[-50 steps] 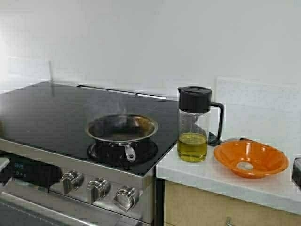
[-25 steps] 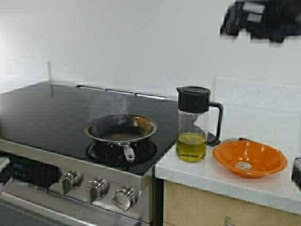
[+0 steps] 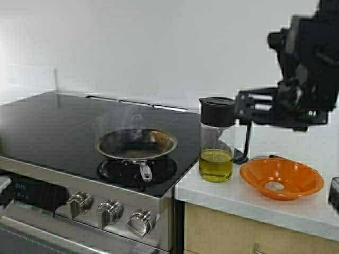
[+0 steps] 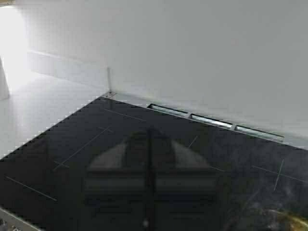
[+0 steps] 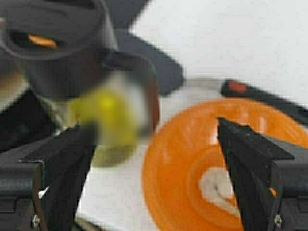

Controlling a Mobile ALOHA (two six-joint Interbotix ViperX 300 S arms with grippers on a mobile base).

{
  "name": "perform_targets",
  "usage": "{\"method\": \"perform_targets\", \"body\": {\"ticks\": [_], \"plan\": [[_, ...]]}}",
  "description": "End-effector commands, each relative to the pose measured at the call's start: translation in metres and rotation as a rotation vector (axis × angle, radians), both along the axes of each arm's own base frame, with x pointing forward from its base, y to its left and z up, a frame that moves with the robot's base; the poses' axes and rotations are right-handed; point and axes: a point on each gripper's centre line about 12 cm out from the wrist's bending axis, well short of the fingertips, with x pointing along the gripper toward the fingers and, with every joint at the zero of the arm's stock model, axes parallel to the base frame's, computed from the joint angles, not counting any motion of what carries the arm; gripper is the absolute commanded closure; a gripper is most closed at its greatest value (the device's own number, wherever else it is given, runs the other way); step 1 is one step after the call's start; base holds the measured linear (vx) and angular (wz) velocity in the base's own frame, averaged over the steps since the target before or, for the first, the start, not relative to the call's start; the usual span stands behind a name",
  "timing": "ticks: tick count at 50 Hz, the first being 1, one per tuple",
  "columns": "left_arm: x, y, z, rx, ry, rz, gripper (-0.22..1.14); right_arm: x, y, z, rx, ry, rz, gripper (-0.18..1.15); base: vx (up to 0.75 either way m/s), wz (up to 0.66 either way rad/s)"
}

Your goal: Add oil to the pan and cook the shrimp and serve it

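Observation:
The steel pan (image 3: 136,144) sits on the black cooktop's front burner, and steam rises from it. The glass dispenser (image 3: 217,137) stands on the white counter with yellow-green oil (image 3: 216,165) in its lower part. The pale curled shrimp (image 3: 275,186) lies in the orange bowl (image 3: 304,180) to the dispenser's right. My right gripper (image 3: 242,109) hangs open beside the dispenser's black lid, above the handle. In the right wrist view my right gripper (image 5: 154,168) is wide open and holds nothing, with the oil (image 5: 103,120), the bowl (image 5: 183,163) and the shrimp (image 5: 216,185) below it. My left gripper is out of view.
Three knobs (image 3: 111,211) line the stove's front. A dark object (image 3: 333,193) sits at the counter's right edge. A black tool with a red mark (image 5: 250,91) lies behind the bowl. The left wrist view shows bare black cooktop (image 4: 72,159) and the white wall.
My right arm has come down from the upper right and now hangs beside the dispenser's lid and handle. Pan, dispenser and bowl have not moved.

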Motion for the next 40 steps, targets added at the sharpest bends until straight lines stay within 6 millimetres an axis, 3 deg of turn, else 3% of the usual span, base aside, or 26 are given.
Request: {"method": "perform_targets", "body": {"ticks": [1, 18, 40], "plan": [[0.001, 0.000, 0.003, 0.003, -0.009, -0.002, 0.89, 0.004, 0.004, -0.008, -0.012, 0.001, -0.006, -0.05, 0.00, 0.00], [0.001, 0.000, 0.003, 0.003, -0.008, -0.002, 0.89, 0.020, 0.014, -0.035, -0.046, 0.008, -0.038, -0.05, 0.00, 0.00], [0.002, 0.000, 0.002, 0.003, -0.003, -0.002, 0.89, 0.049, 0.008, -0.045, -0.043, -0.018, -0.064, -0.05, 0.00, 0.00]]}}
